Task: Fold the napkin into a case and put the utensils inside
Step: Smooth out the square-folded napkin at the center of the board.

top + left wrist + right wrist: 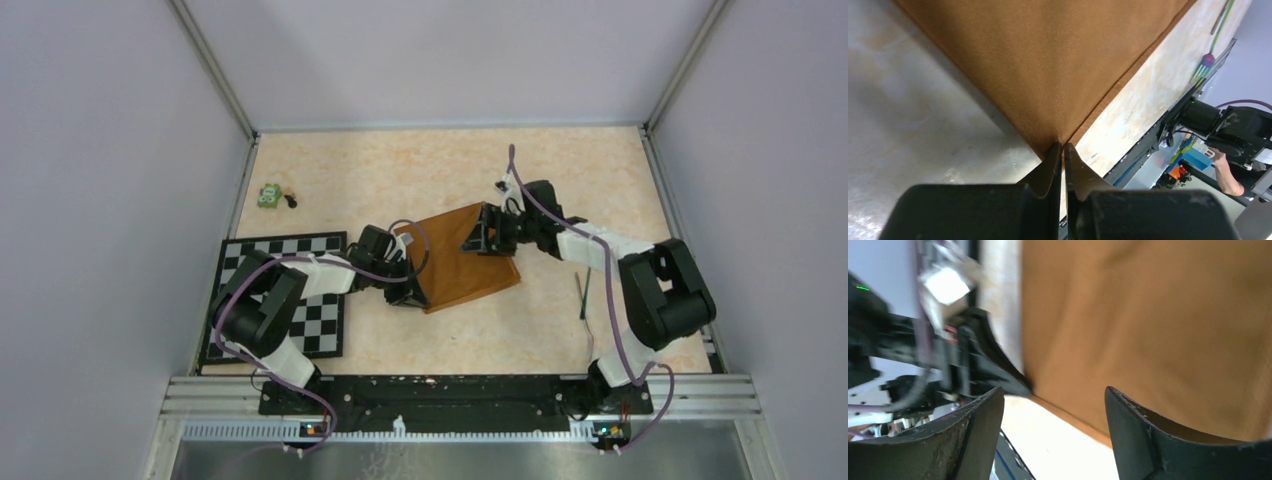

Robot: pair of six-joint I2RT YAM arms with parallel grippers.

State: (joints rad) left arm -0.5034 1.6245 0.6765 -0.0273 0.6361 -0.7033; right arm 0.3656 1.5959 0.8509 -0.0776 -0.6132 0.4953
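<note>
Napkin look: the napkin point(468, 258) was a plain rust-orange cloth with a fine weave and a stitched hem. It was spread mostly smooth as a skewed four-sided shape, one corner pointing toward the arms' bases.
Napkin place: it lay near the middle of the pale marbled table point(400, 170), between the two arms. It was to the right of the checkered mat point(285, 300) and did not touch it.
Left gripper: the left gripper point(1061, 146) was clenched on the napkin's near-left corner. Its two fingertips were pressed together with the hem pinched between them, and the cloth fanned away from that point.
Right gripper: the right gripper point(1053, 397) was over the napkin's far-right part. Its fingers point(1133, 430) were spread wide with nothing between them, and the cloth was below and beyond them. This view was blurred.
Utensils: the utensils point(583, 295) lay on bare table well to the right of the napkin, beside the right arm. The left wrist view showed a fork's iridescent head point(1204, 64).
Other: a small green toy point(269, 196) sat at the far left of the table.
</note>
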